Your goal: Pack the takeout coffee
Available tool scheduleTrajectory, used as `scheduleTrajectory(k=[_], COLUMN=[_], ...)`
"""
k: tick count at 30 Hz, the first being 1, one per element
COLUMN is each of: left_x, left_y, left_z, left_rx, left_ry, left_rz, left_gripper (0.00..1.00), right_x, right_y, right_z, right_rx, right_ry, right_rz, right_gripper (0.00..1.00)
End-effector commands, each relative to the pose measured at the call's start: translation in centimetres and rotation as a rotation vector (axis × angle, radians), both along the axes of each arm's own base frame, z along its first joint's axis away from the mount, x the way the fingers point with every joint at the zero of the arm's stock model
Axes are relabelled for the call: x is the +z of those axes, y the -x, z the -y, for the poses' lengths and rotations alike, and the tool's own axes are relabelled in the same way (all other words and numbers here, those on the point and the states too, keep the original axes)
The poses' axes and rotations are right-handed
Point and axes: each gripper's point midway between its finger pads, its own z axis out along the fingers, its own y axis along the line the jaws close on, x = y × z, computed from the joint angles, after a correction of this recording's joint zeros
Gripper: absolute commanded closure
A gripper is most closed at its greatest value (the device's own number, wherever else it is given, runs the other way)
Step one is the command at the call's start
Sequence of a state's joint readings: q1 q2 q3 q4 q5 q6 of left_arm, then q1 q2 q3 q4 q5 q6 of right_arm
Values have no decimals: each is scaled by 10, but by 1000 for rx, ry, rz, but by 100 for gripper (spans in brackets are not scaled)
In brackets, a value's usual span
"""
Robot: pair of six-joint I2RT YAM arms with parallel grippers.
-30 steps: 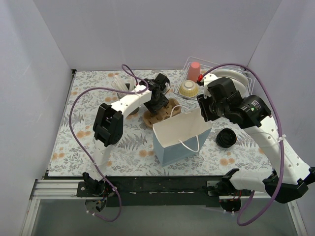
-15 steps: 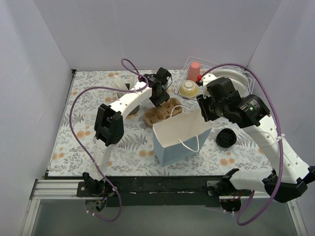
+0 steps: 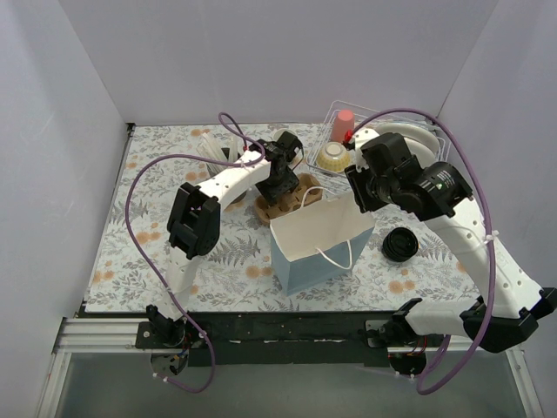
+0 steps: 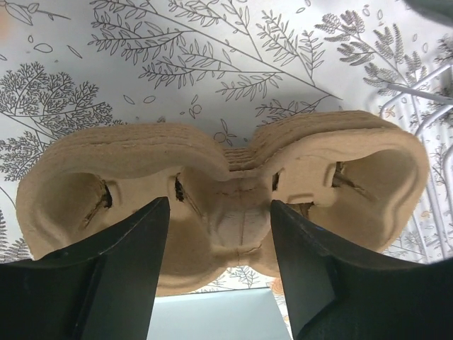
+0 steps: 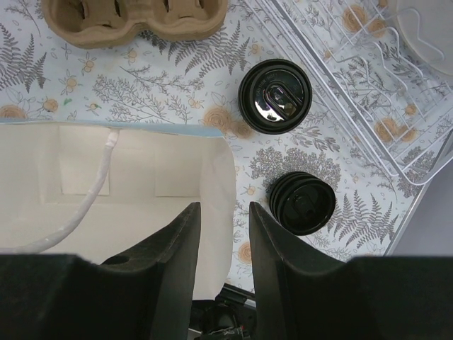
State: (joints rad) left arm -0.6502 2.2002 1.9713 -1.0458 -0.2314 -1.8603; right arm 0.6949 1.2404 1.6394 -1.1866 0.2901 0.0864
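Takeout coffee [image 5: 303, 203], two black lidded cups, stands unpacked on the floral desk [image 3: 157, 235] to the right of the bag. By the look of it you are early in the job.

The light blue paper bag [image 3: 318, 248] stands upright and open-mouthed at the near middle, with nothing visible inside. Your right end effector [image 5: 224, 209] hangs over the bag's right edge. Its jaws are partly apart with the paper wall between them, and they do not look pinched on it.

Your left end effector [image 4: 219, 205] hovers on the far side over the cardboard cup carrier [image 4: 127, 152], jaws wide, straddling its middle bridge and holding nothing. The carrier lies flat just beyond the bag, long axis roughly left to right, both wells bare. Its layered rim suggests several carriers nested together.

The step in hand reads as taking up the carrier while the right arm minds the bag mouth. The next move calls for you to drop squarely onto the bridge and close gently. Aim to lift one carrier rather than the whole stack.

Smallest last: the far cup [image 5: 274, 96] stands between the bag and the wire rack [image 5: 368, 92]. It is lid up with its long axis vertical, so you see only a glossy round top. The near cup [image 3: 400, 246] stands just right of the bag, likewise upright and lid up. No third cup is in view.
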Motion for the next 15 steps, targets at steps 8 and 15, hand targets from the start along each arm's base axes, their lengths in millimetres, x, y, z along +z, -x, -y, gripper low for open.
scheduleTrajectory(k=[8,15], left_x=[10,5], left_y=[-14,-13], left_z=[12,6], left_rx=[-31,-37], left_ry=[20,-8], left_rz=[63,61], left_gripper=[51,66], right_x=[21,21], right_y=[-12,-12], right_z=[-3,-3], right_rx=[-7,-7], right_ry=[-2,0], right_rz=[42,42], right_gripper=[59,58])
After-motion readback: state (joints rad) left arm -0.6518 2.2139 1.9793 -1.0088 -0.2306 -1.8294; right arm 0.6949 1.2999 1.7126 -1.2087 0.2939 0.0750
